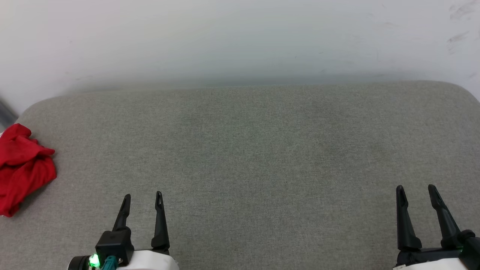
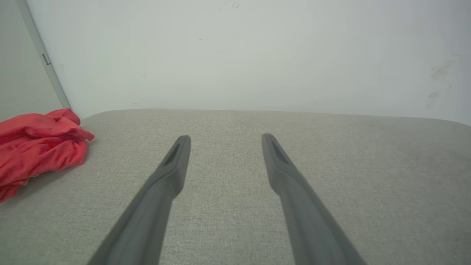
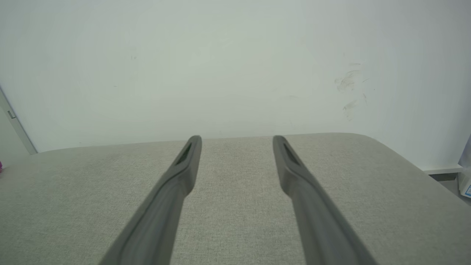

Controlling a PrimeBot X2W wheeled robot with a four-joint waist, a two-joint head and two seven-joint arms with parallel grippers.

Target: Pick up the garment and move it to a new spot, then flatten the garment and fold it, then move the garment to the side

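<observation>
The garment (image 1: 22, 168) lies crumpled in a red heap at the far left edge of the grey fabric surface (image 1: 247, 150); only red cloth shows, partly cut off by the frame. In the left wrist view the garment (image 2: 40, 143) sits well to the left of the fingers. My left gripper (image 1: 142, 198) is open near the front edge, right of the garment and apart from it, nothing between its fingers. My right gripper (image 1: 416, 189) stands open at the front right, also with nothing in it. Both pairs of fingers (image 2: 176, 162) (image 3: 187, 162) hover over bare fabric.
A pale wall (image 1: 240, 37) rises right behind the padded surface. The surface has rounded far corners (image 3: 386, 147); beyond the right one a bit of floor and a pale object (image 3: 464, 176) show. A vertical frame strip (image 2: 44, 59) stands at the back left.
</observation>
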